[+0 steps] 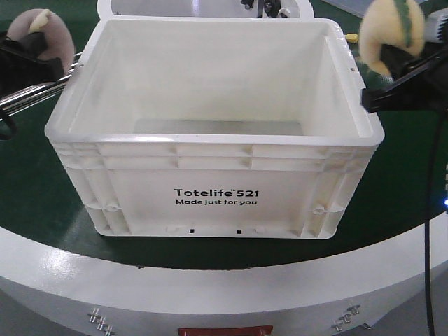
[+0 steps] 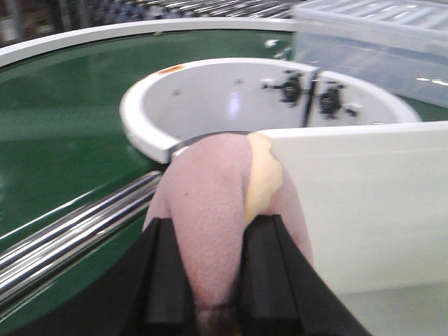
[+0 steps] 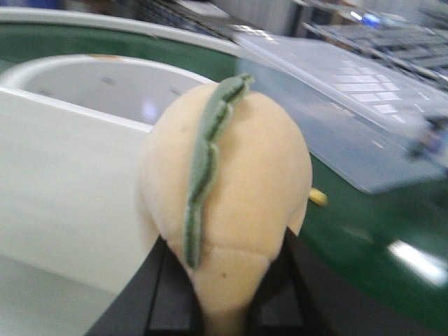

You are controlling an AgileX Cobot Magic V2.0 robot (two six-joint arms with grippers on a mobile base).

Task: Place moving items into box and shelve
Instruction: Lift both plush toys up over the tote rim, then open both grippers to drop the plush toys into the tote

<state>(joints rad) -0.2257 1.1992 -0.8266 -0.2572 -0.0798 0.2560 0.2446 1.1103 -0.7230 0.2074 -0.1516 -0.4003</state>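
**Both toys held just outside the open crate**

We look at a dark green belt that curves, bordered on our side of the crate by a glossy white edge. Past the crate the room is a blur of racks.

The crate stands on the green with its top open. It is white and rectangular, with a ribbed band under the rim. Its near wall carries the black print "Totelife 521 Made just for you".

The pink toy is up at the crate's far left corner, outside the wall. The left gripper has its black fingers pinched on it. The toy is pinkish-brown plush with a cream patch. It sits just beside the crate's outer wall, and we cannot tell if it touches.

The yellow toy is up at the crate's far right corner, also outside. The right gripper is clamped on its lower part. A green strip runs over its top.

Steel rails run along the crate's left side, below the pink toy. Behind the crate curves a white ring with black fittings inside it. A clear plastic lid lies behind the crate to the right. A small yellow bit rests on the green near the crate's far right corner, and a black cable hangs to the crate's right. The crate's side walls and rim lie between each toy and its inside.
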